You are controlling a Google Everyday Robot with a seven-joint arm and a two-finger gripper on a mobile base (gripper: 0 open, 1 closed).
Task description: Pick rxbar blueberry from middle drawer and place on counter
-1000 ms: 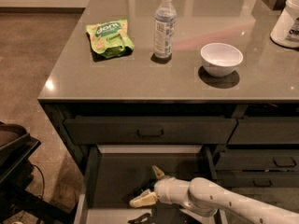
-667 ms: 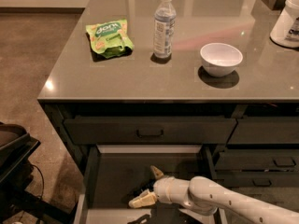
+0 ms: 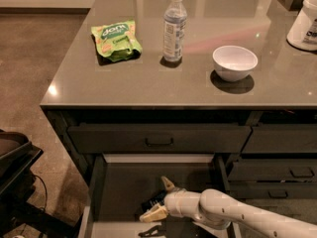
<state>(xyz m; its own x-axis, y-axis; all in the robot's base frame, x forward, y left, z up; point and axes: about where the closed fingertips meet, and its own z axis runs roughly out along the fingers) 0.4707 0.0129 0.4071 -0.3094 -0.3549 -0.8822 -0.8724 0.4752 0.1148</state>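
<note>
Your gripper [image 3: 159, 199] sat low in the middle drawer [image 3: 124, 182], bottom centre of the frame, its fingers spread wide. The rxbar blueberry [image 3: 153, 203] lay between them on the drawer floor, not clamped. Up top, the counter [image 3: 148, 86] carried a green snack bag [image 3: 117, 40], a water bottle [image 3: 174, 27] and a white bowl [image 3: 234, 62].

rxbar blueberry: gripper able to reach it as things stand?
Probably yes. The gripper is inside the open middle drawer, fingers spread either side of the rxbar blueberry, with nothing between them.
</note>
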